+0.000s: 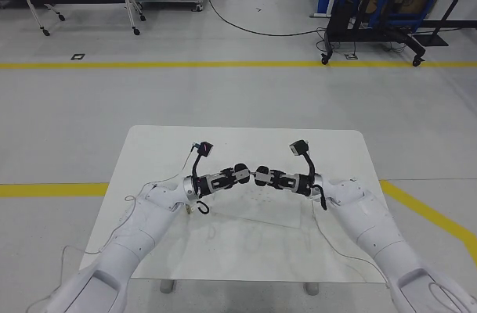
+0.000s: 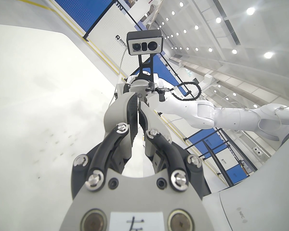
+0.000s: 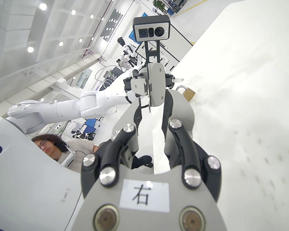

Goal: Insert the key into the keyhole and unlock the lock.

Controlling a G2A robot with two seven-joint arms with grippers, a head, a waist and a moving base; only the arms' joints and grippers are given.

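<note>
The left hand, tips pressed together on a thin blade I take for the key, faces the spread right hand tip to tip above the counter; the padlock lies on the counter back by the left wrist, by my reading.

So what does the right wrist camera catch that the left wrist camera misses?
Only the right wrist view: the padlock, sitting on the table. Only the left wrist view: a looped black cable on the right arm. Both: the white table, and the left pincer and right pincer facing each other with their tips close together.
</note>
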